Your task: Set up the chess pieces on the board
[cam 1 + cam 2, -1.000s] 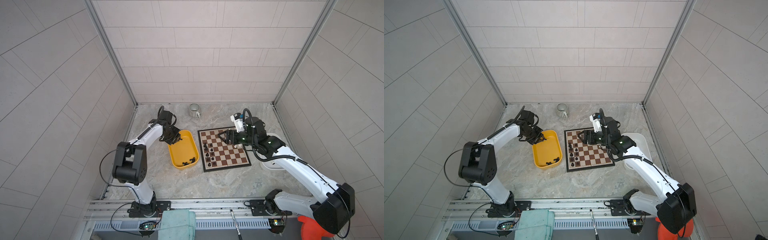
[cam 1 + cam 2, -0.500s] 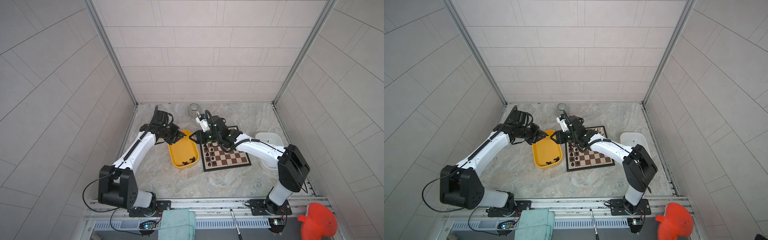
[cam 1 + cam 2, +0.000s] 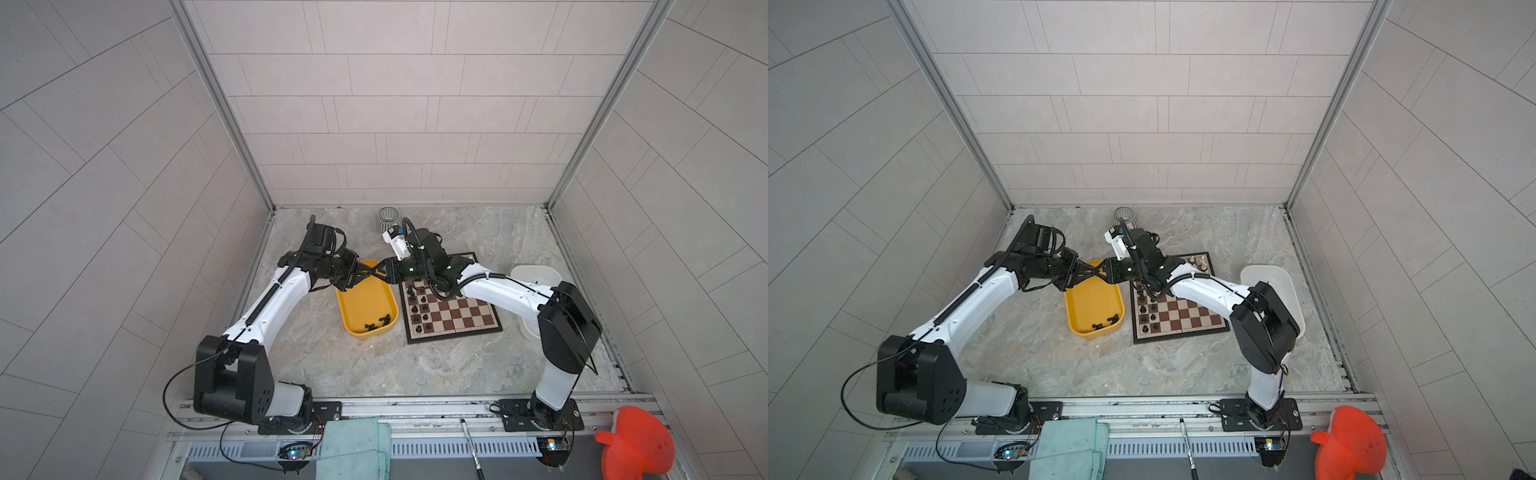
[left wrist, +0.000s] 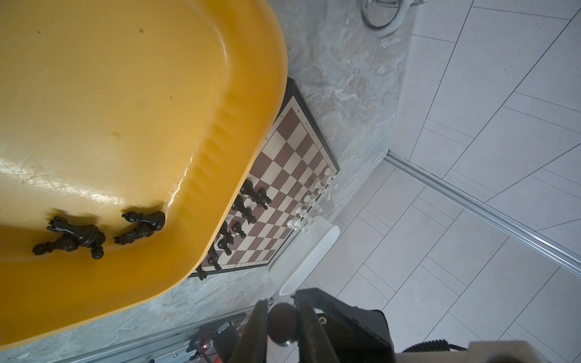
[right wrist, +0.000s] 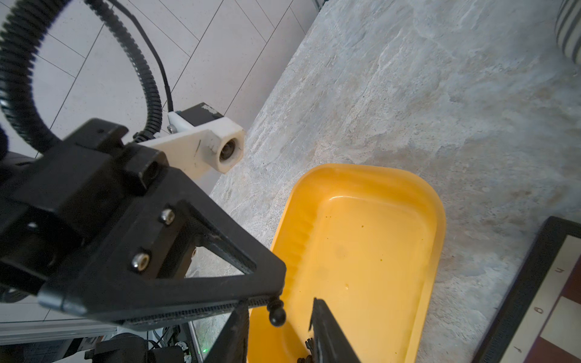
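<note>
**Fig.: mid-air hand-over of one piece, L to R.**

- **L gripper** (image 4: 283,311): clamped narrow on a black pawn (image 4: 283,325), held low, near its base. In the R wrist view the pawn's round head sticks out past the L fingertip (image 5: 270,289).
- **R gripper** (image 5: 279,328): jaws part-open, one on either side of the pawn's head. A gap shows on each side, so no contact yet.
- **Position:** in both top views the two grippers meet tip to tip over the far end of the yellow tray (image 3: 347,309).
- **Tray:** loose black pieces (image 3: 376,324) lie on their sides at its near end.
- **Board** (image 3: 457,318): just beside the tray.
  - Set black pieces (image 3: 417,309) stand in the two files nearest the tray. The far squares are hidden by the R arm.
  - White pieces (image 4: 314,201) stand along the opposite edge, next to the white tray (image 3: 540,274).

**Step in hand (judged):** the pawn is passing from L to R, and black's side is only partly set.

**Next move (judged):**
1. R must pinch the head squarely before L lets go. The piece is tiny and round, so an early release or an off-centre pinch would prob. drop it back into the tray.
2. R then needs a free square in the black files and must set the pawn down upright, w/o knocking its neighbours.
</note>
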Controlling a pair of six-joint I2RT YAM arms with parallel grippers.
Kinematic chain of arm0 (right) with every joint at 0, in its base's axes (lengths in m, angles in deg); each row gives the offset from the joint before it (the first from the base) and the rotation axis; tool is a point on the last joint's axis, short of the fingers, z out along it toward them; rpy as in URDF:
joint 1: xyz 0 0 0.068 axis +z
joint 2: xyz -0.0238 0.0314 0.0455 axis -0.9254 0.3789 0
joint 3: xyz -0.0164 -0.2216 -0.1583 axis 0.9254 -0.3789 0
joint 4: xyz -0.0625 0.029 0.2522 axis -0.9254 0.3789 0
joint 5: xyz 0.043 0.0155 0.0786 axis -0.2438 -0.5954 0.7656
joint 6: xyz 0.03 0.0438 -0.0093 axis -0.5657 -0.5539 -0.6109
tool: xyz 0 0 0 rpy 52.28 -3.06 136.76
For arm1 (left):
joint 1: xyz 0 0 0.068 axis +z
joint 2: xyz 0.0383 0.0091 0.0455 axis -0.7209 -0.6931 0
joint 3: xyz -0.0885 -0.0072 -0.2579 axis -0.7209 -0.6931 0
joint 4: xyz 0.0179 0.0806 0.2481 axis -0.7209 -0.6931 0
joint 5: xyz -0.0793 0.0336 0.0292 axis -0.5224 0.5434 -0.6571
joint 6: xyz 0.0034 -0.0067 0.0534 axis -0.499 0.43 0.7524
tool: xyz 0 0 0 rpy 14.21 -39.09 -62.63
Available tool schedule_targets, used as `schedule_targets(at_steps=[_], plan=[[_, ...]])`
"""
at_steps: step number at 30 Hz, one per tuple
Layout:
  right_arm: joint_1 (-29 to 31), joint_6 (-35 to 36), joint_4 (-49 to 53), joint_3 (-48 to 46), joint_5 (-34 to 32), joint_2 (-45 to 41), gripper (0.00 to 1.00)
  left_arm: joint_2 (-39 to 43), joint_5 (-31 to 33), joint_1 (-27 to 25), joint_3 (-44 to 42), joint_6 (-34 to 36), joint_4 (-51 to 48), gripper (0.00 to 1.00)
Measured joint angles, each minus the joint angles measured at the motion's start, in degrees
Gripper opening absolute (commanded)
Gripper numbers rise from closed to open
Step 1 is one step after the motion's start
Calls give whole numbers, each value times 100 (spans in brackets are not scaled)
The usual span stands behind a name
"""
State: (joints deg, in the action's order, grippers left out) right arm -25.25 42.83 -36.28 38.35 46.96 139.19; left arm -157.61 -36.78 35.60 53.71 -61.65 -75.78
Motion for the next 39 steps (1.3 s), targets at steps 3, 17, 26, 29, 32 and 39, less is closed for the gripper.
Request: schedule_targets(at_steps=[3, 17, 26, 29, 32, 39], plan=[[2, -31, -28, 0, 63, 15, 30, 2, -26, -2, 0, -44, 33, 21], [-4, -243, -155, 0, 219, 31, 3, 70, -76, -26, -68, -192, 203, 22], [-72, -37, 22, 0, 144, 26, 0, 68, -87, -50, -190, -76, 433, 100], [-238, 201, 595, 59, -2, -125, 0, -74, 74, -48, 42, 420, 273, 100], [-546, 518, 1508, 400, -310, -278, 0, -262, 393, -50, 483, 1362, -118, 100], [-861, 1515, 3613, 1670, -1873, -177, 0, -260, 1239, -168, 966, 3685, -1141, 100]])
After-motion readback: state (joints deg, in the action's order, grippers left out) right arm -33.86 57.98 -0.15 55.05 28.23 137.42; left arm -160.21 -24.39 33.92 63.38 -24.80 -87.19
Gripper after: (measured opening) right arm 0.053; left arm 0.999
